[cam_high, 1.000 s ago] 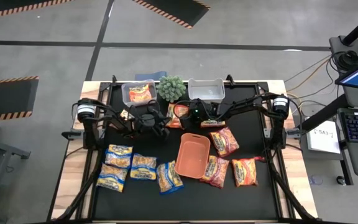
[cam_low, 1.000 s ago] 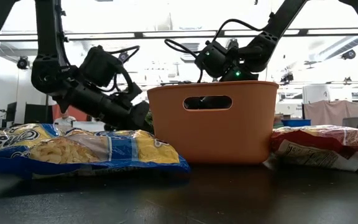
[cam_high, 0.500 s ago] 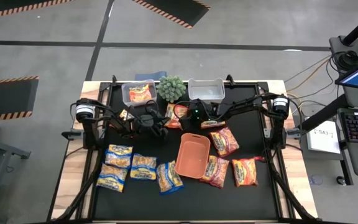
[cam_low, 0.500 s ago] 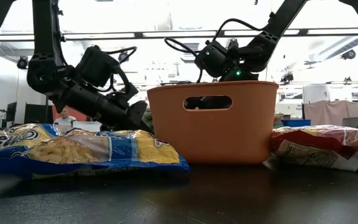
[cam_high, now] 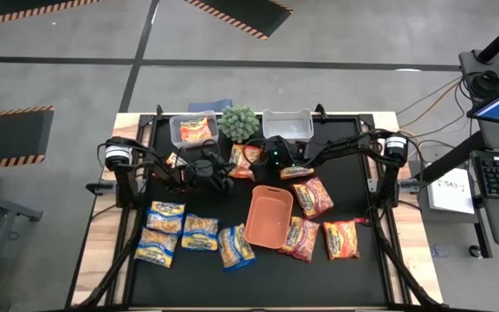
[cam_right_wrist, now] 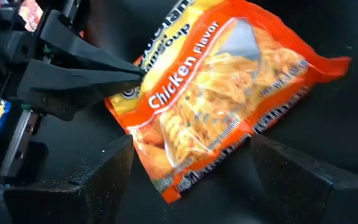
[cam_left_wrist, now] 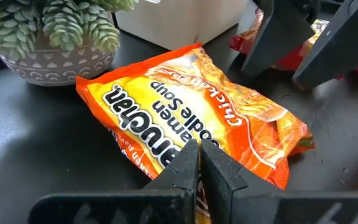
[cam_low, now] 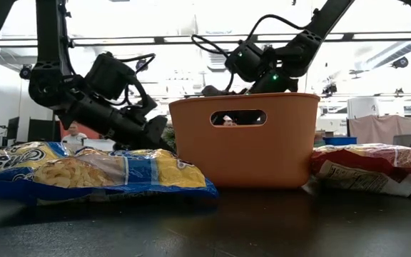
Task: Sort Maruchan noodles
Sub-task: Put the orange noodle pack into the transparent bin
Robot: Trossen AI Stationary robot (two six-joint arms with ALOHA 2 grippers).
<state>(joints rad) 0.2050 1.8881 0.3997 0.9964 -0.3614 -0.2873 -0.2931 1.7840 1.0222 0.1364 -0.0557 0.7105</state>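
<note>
Nearest the desk's (cam_high: 353, 277) front edge, at about seven o'clock, lie the yellow packets (cam_high: 183, 231); at five o'clock lie the red packets (cam_high: 319, 230), with the orange tray (cam_high: 268, 217) between the two groups. Behind the tray, near the desk's centre, an orange packet (cam_high: 248, 159) lies flat. The left gripper (cam_left_wrist: 197, 163) pinches its edge with fingers closed tight on the wrapper, while the right gripper (cam_right_wrist: 191, 171) hovers just over it at about three o'clock, fingers spread wide and holding nothing. The risk, as I judge it, is a tug between the arms: if the right closes while the left has not let go, the thin wrapper could tear or slip, or the two sets of fingers could knock together. A grip on the slack edge alone may also let the packet swing and drop. Farther back, at twelve o'clock, the plant (cam_high: 239, 122) stands between the left bin (cam_high: 177, 128), which holds one orange packet, and the right bin (cam_high: 288, 123); it crowds any lift toward either bin.
</note>
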